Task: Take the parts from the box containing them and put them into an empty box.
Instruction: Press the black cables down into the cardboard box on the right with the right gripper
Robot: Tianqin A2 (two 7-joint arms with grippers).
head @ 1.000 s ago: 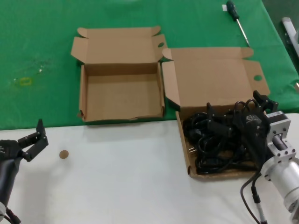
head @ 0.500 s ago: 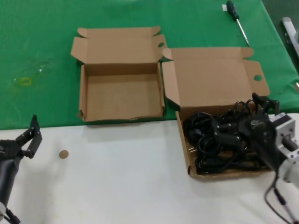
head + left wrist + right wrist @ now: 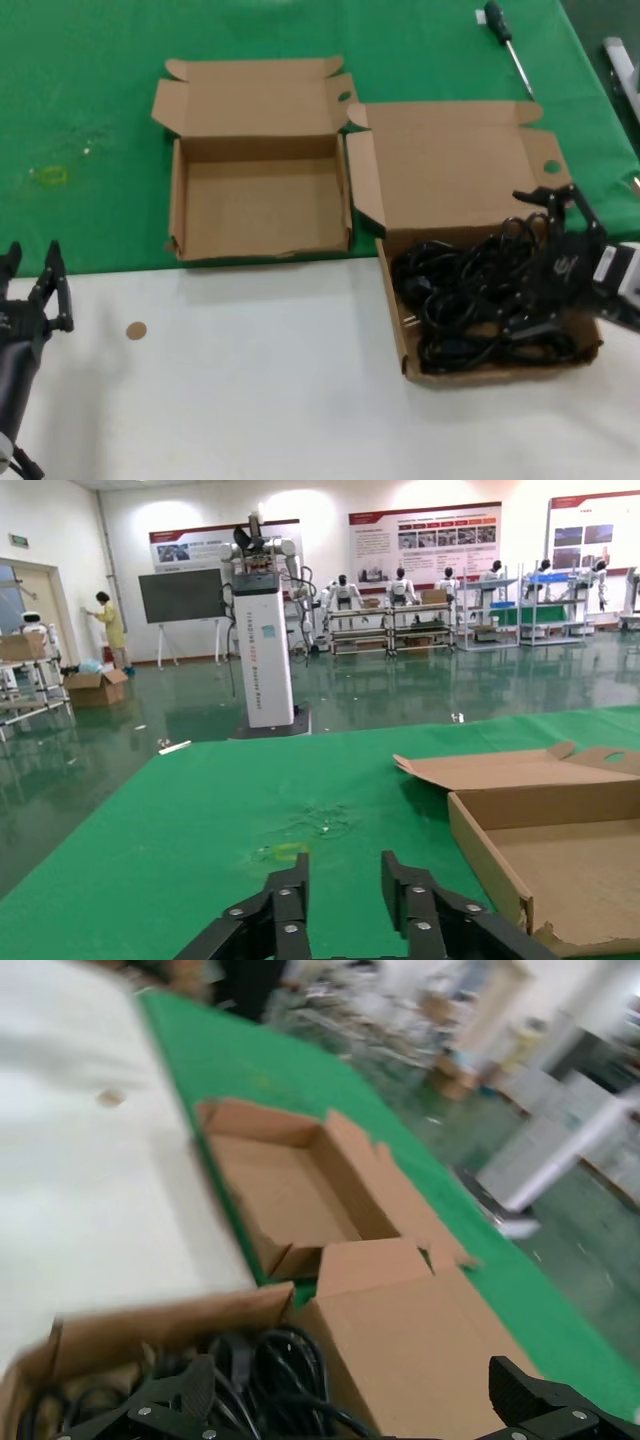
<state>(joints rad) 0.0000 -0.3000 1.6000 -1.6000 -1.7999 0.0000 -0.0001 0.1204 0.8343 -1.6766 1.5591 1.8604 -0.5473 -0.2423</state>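
Observation:
The wider cardboard box (image 3: 394, 330) sits at the right and holds a tangle of black power cords (image 3: 470, 300). The narrower box (image 3: 260, 205) to its left is open and holds nothing. My right gripper (image 3: 527, 265) is open wide above the right part of the cord pile, holding nothing. In the right wrist view its fingers (image 3: 185, 1390) spread over the cords (image 3: 270, 1370), with the empty box (image 3: 290, 1190) beyond. My left gripper (image 3: 32, 252) is partly closed and empty at the table's left edge. In the left wrist view, the gripper (image 3: 345, 872) faces green cloth, the empty box (image 3: 560, 850) beside it.
A green cloth (image 3: 90, 90) covers the far half of the table, and the near half is white (image 3: 260, 400). A screwdriver (image 3: 505, 35) lies at the far right. A small brown disc (image 3: 136, 330) lies on the white surface near my left gripper.
My right gripper has drawn back to the right over the cord box and turned, still open. My left gripper has partly closed, staying nearly in place.

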